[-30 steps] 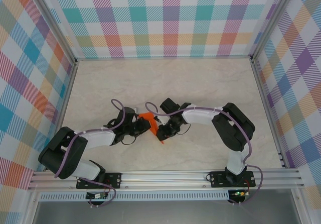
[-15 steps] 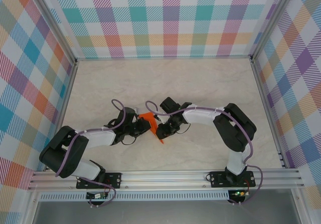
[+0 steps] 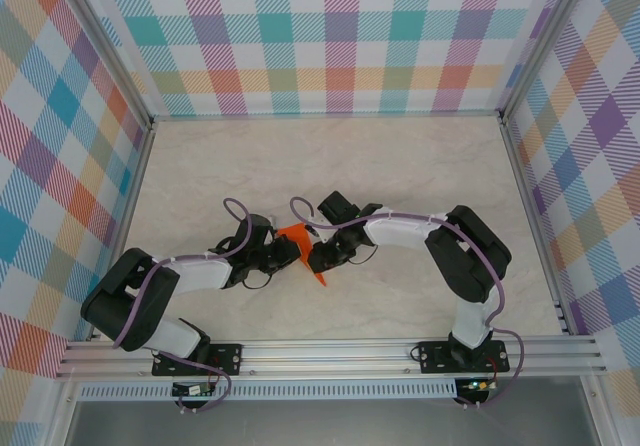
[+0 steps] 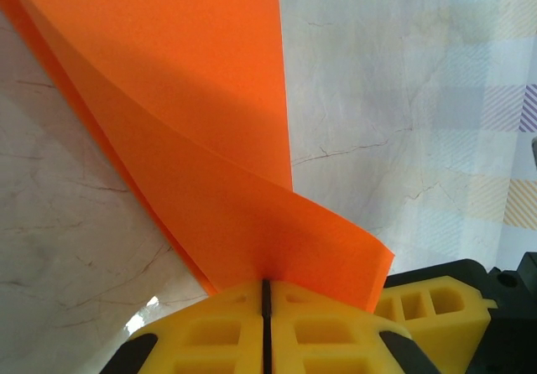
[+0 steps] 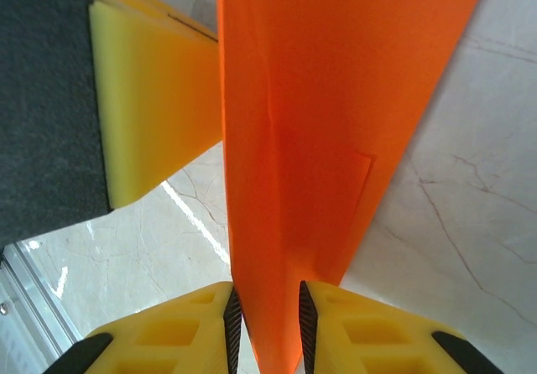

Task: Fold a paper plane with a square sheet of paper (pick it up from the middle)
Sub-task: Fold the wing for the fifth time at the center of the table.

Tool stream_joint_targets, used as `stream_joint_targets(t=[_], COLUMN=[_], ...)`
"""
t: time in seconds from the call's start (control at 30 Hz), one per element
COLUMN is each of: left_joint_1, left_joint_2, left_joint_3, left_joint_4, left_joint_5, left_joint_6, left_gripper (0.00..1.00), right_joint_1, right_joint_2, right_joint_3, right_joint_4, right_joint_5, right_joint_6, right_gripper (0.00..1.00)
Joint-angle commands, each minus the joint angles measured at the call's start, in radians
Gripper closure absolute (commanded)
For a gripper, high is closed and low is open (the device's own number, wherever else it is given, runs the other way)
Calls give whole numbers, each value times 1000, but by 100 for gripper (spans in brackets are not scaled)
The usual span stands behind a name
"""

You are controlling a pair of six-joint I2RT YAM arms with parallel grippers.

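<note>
The square sheet of paper [image 3: 295,233] is a folded, pointed orange shape held above the table's middle between the two arms. My left gripper [image 3: 288,253] is shut on it; in the left wrist view its yellow jaws [image 4: 266,287] meet on the paper's lower edge [image 4: 193,122], and the layers fan away. My right gripper [image 3: 315,258] faces it from the right. In the right wrist view its jaws [image 5: 266,317] stand slightly apart, with the paper's folded edge [image 5: 319,97] passing loosely between them. The left gripper's yellow finger [image 5: 151,97] shows beside the paper.
A pale marble-patterned table [image 3: 420,166] lies under both arms. Checked walls with metal frame posts [image 3: 150,121] enclose it on three sides. An aluminium rail [image 3: 330,351] carrying the arm bases runs along the near edge.
The right gripper has edged slightly left toward the left gripper and its jaws have widened a little. The left gripper keeps its hold on the paper.
</note>
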Motion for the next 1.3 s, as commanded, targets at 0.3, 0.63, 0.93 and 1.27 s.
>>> stream_joint_targets(t=[0.3, 0.63, 0.93, 1.27], left_joint_1=[-10, -10, -10, -10], left_joint_2=[16, 31, 72, 94], left_joint_3=[16, 23, 32, 30], left_joint_4=[45, 53, 55, 45], left_joint_5=[26, 34, 40, 28], left_joint_6=[8, 12, 19, 21], left_gripper=[91, 91, 91, 92], right_joint_1=[4, -11, -29, -32], right_joint_2=[47, 100, 100, 53], right_joint_3=[36, 58, 59, 25], right_joint_4=[30, 15, 7, -31], right_joint_5=[-21, -48, -91, -106], right_joint_6=[52, 81, 100, 119], right_gripper=[87, 88, 87, 83])
